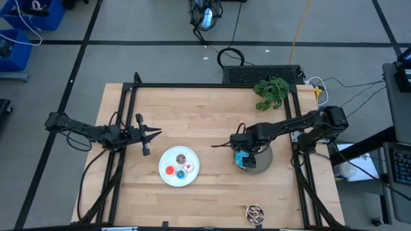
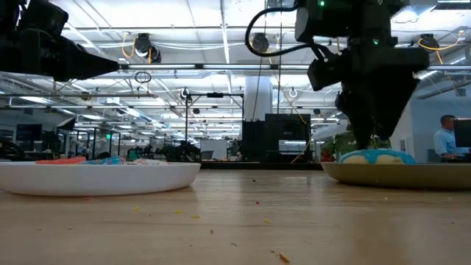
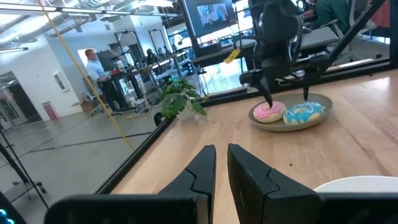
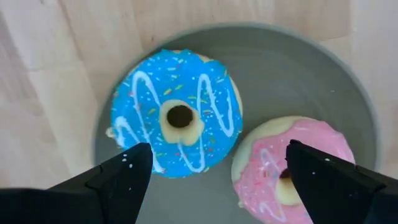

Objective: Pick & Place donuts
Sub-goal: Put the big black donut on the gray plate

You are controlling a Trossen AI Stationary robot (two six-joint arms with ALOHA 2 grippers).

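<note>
The right gripper [image 4: 211, 171] hangs over the round grey plate [image 4: 292, 68] with its two dark fingers [image 4: 118, 177] spread wide and nothing between them; one fingertip sits over the edge of the blue sprinkled donut [image 4: 177, 112] and the other over the pink donut [image 4: 292, 168]. Both donuts lie flat on the grey plate, touching or nearly touching each other, the blue one with white zigzag icing. From above, this gripper [image 1: 243, 153] is seen over the left and far part of the grey plate [image 1: 262, 163], with the blue donut [image 1: 243, 160] showing just under it. At table height the blue donut [image 2: 377, 156] rests on the plate [image 2: 412, 174] directly below the dark gripper [image 2: 372, 121]. The left wrist view shows the pink donut [image 3: 269, 112] and the blue one [image 3: 305, 114] side by side on that plate [image 3: 292, 124], with the right arm standing over them. The left gripper [image 1: 153, 134] waits well apart over the left part of the table [image 1: 212, 109], its fingers [image 3: 202, 171] close together with only a narrow gap and holding nothing. Between the two arms lies the white plate [image 1: 164, 173] carrying the tiny donuts: a brown one [image 1: 181, 158], a red one [image 1: 170, 171], a white one [image 1: 189, 167] and a blue one [image 1: 181, 173]. The speckled brown donut [image 1: 255, 213] lies alone on the wood near the table's front edge. A green plant [image 1: 271, 92] stands at the far right corner.
</note>
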